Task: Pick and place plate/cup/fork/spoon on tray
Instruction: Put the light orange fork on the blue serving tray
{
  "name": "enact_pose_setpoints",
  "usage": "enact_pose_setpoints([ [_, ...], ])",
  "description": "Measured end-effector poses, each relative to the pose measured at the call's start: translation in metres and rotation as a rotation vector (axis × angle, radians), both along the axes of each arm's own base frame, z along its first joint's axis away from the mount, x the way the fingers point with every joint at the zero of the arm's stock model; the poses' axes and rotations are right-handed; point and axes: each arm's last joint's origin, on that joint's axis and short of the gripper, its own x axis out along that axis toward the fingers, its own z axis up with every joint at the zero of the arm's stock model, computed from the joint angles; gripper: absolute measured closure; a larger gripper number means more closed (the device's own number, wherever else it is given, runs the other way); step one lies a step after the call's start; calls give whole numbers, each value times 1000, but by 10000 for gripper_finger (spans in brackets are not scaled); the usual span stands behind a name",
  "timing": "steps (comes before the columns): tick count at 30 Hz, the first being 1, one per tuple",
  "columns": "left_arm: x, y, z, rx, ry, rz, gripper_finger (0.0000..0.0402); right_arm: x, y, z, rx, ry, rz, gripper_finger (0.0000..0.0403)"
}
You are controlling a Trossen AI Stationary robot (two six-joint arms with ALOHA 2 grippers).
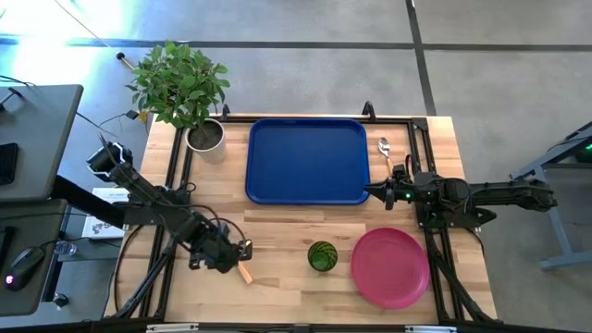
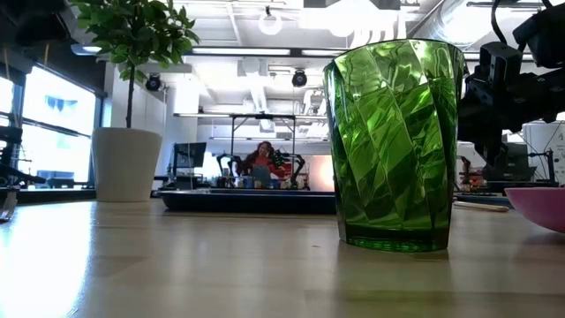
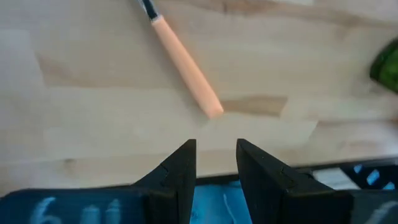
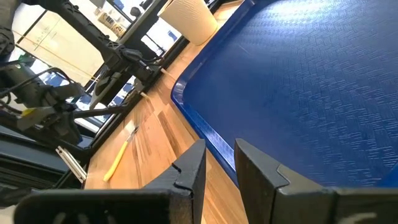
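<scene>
Our left gripper (image 3: 214, 155), jaws slightly apart & empty, sits just short of fork (image 3: 185, 65) handle end; handle runs diagonally away. Right gripper (image 4: 217, 162), also parted & empty, waits at tray (image 4: 298, 81) edge.

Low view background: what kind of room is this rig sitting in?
Probably a robotics lab or open workshop, not a home. Behind the wooden table the low view shows an exposed ceiling with ducts and lights, a person seated at a cluttered workbench, and large windows. The high view shows bare concrete floor.
</scene>
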Motion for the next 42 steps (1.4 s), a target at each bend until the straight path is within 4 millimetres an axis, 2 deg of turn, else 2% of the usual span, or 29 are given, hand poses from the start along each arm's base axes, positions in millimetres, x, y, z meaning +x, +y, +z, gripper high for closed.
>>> enact_pose_setpoints([
  [12,21,10,-26,53,88,80,296,0,0,0,1,0,1,327],
  [19,22,8,-34,-3,178,69,293,0,0,0,1,1,2,327],
  [32,21,16,-42,-17,231,105,232,0,0,0,-13,4,7,327],
  [42,39,18,-74,12,289,152,229,0,0,0,-18,5,8,327],
])
